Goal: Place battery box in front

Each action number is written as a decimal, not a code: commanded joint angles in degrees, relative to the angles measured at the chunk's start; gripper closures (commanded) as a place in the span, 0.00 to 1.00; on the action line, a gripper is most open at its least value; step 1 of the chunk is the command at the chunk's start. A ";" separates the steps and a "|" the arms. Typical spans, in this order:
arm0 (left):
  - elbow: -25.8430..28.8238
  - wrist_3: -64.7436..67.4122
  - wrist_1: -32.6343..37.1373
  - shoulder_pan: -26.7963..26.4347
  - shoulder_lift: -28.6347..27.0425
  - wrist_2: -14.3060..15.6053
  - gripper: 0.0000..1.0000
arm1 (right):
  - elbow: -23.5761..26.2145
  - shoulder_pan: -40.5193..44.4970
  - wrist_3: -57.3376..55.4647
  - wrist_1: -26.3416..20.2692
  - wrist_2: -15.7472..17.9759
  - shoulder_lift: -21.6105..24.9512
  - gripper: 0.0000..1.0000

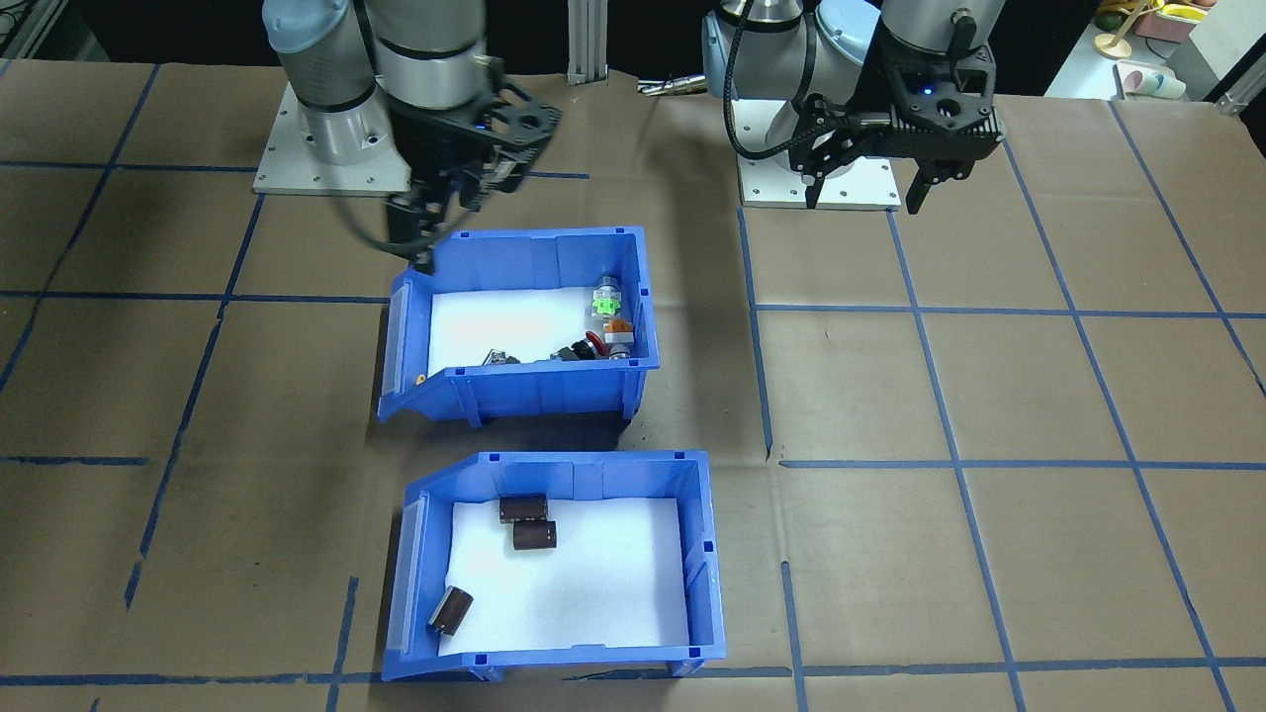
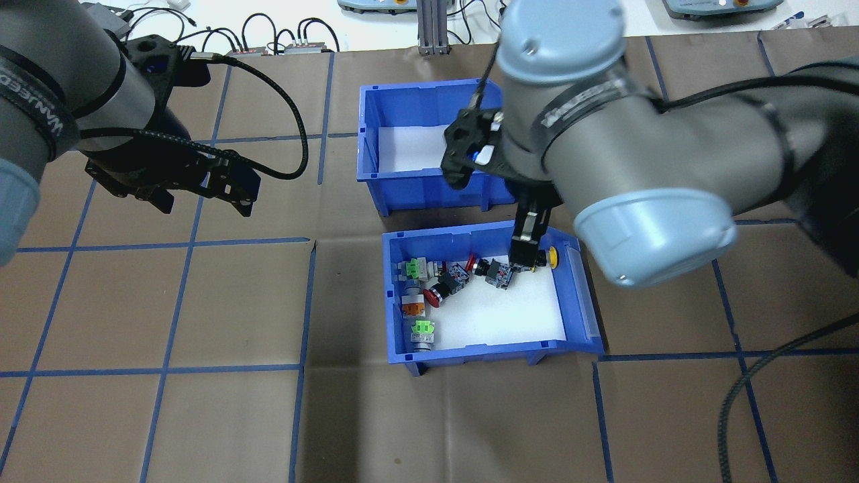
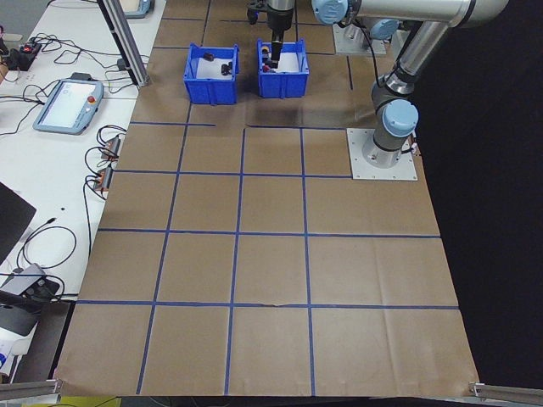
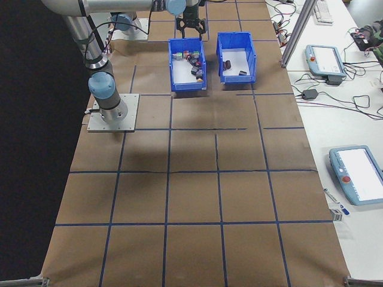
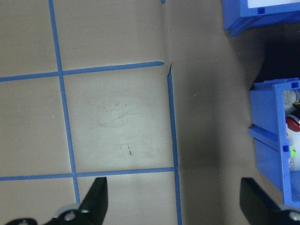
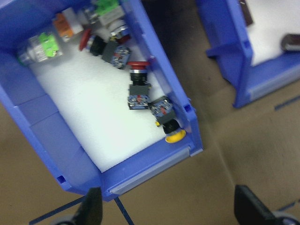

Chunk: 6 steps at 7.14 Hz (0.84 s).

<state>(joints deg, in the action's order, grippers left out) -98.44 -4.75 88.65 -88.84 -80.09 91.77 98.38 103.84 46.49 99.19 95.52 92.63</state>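
Currently the battery box [image 1: 554, 564], white foam floor carrying three dark brown cylinders [image 1: 523, 508], sits on the brown table [image 1: 989, 396] just beyond the push-button switch bin [image 1: 519, 321], on that bin's side away from the robot's bases. Above the switch bin's sloped open end hangs the right gripper [image 6: 166, 206], jaws spread wide and holding nothing. Well to the switch bin's other side, the left gripper [image 1: 868, 178] hovers over bare table, likewise wide apart and empty.
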 commanded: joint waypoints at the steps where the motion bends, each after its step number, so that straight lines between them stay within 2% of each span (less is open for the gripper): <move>1: -0.09 0.01 0.29 0.78 0.55 -0.36 0.00 | -0.91 -9.59 -22.11 -1.10 -0.16 2.72 0.00; 2: -0.09 -0.08 0.29 0.86 0.55 -0.45 0.00 | -0.74 -10.67 -30.24 -1.10 -0.25 2.99 0.00; 3: 0.00 -0.08 0.29 0.95 0.55 -2.80 0.00 | -0.56 -11.46 -39.89 -1.80 -0.16 2.99 0.00; 4: 0.00 0.00 0.29 0.87 0.73 -3.17 0.00 | -0.30 -11.21 -48.25 -3.98 -0.42 2.82 0.00; 5: 0.00 -0.08 0.55 0.95 0.82 -2.91 0.00 | -0.21 -11.20 -52.16 -4.09 -3.21 2.47 0.00; 6: 0.00 -0.08 0.56 0.95 0.82 -2.91 0.00 | -0.21 -11.38 -51.77 -4.00 -4.02 2.20 0.00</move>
<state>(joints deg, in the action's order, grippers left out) -98.44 -4.81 89.13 -87.92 -79.33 88.90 98.11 92.62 -2.96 95.43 92.99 95.16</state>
